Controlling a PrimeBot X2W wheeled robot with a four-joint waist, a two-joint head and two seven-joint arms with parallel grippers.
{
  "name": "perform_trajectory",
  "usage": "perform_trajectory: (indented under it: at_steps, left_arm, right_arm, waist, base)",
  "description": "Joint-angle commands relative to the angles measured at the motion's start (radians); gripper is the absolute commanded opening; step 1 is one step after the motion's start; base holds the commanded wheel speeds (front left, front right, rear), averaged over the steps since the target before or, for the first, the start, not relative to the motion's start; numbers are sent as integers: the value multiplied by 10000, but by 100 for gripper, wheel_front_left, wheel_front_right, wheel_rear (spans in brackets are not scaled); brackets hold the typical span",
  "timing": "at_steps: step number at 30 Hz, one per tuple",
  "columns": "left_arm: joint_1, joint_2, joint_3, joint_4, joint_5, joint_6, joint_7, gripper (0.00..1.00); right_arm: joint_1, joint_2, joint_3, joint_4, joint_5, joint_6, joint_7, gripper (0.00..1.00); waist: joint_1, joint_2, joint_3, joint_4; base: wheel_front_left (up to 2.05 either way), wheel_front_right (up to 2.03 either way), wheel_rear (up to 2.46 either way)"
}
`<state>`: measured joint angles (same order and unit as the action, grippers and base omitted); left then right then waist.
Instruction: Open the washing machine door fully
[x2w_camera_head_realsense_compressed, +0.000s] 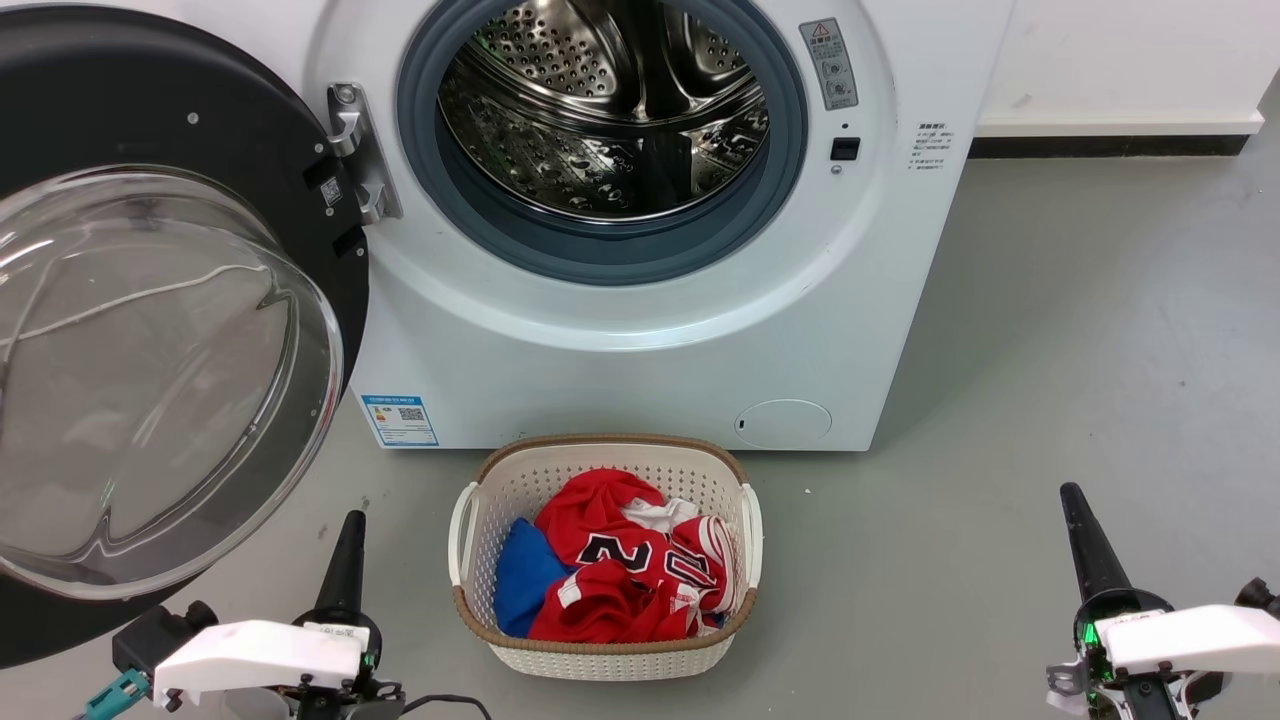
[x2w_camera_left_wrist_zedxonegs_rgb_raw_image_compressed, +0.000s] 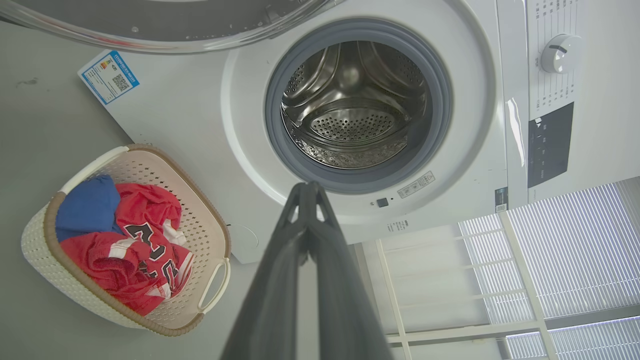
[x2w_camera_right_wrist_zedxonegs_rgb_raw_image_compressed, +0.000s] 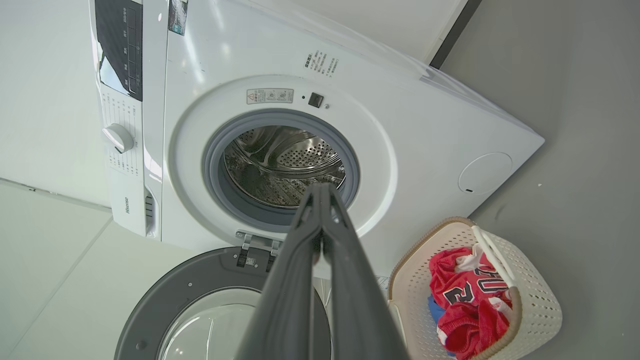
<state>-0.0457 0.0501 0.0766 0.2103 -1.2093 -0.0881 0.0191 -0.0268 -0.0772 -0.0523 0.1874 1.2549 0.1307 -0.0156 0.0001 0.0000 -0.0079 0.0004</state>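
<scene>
— Grey floor (x2w_camera_head_realsense_compressed: 1100, 350), white wall behind. Washing machine (x2w_camera_head_realsense_compressed: 620, 370) square ahead, laundry basket (x2w_camera_head_realsense_compressed: 600, 655) just in front of it. Door position?

— Door (x2w_camera_head_realsense_compressed: 170, 330) swung out wide to the left on its hinge (x2w_camera_head_realsense_compressed: 358, 150); drum (x2w_camera_head_realsense_compressed: 610, 100) fully exposed. Judged at or close to full travel.

— Claws?

— Left claw (x2w_camera_head_realsense_compressed: 352, 520) low, near the door's bottom edge, fingers pressed together, holding nothing. Right claw (x2w_camera_head_realsense_compressed: 1072, 495) well apart on the right, likewise closed and empty.

— Handling, for any further swing?

— Probably heavy and stiff, turning about the hinge only. Glossy black rim likely slippery, so no pinching. Best pushed flat on the rim at the edge farthest from the hinge, for leverage. Keep off the glass bowl: curved, hard to press squarely, possibly fragile.
</scene>
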Motion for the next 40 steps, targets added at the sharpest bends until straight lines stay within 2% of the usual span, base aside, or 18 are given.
perform_trajectory:
  at_steps: [1,40]
  left_arm:
    - [-225,2,63,-32,-253,-68,54,0]
    - [-638,-1,351,316,-3497,-396,843,0]
  right_arm:
    - [-286,-57,-24,-23,255,1,59,0]
    - [-796,19,-252,490,3345,0,905,0]
  waist:
    - [-1,0,3,0]
    - [-1,0,91,-3]
  base:
    - [0,0,0]
    - [0,0,0]
